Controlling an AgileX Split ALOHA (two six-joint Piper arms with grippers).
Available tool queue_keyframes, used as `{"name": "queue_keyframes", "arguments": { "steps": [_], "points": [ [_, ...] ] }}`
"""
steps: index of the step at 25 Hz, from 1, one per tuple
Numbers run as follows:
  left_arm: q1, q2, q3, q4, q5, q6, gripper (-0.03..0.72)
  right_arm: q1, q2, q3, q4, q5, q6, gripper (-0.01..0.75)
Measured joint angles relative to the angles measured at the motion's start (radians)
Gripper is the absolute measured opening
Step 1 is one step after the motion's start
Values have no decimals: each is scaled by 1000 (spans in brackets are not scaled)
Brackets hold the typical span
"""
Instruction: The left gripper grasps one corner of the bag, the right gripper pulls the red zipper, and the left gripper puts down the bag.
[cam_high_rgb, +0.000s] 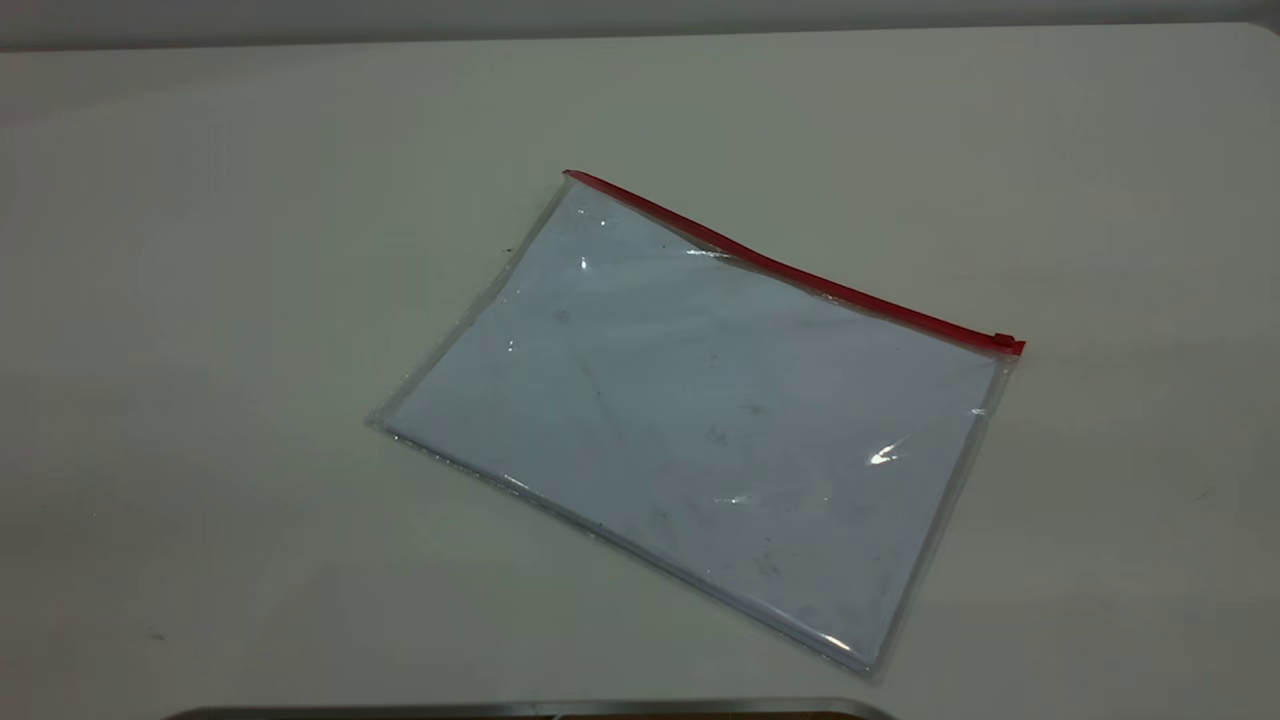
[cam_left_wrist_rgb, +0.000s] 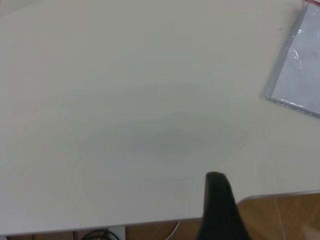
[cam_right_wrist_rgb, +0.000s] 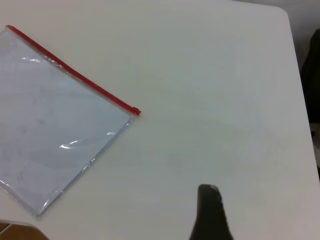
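Glossy clear bag (cam_high_rgb: 700, 420) lies flat, thin red zipper (cam_high_rgb: 790, 268) edging it; pincer states unclear.

No readable text or labels anywhere.

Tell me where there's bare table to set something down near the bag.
Bare table borders the bag on every side, widest on the exterior view's left and behind the red zipper. Tightest is between the bag's near corner and the table's front edge. Nowhere is crowded.
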Motion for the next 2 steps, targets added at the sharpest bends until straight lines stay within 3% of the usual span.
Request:
{"name": "queue_keyframes", "arguments": {
  "steps": [2],
  "points": [
    [0,0,0,0,0,0,559,0,0,0,0,0,0,579]
  ]
}}
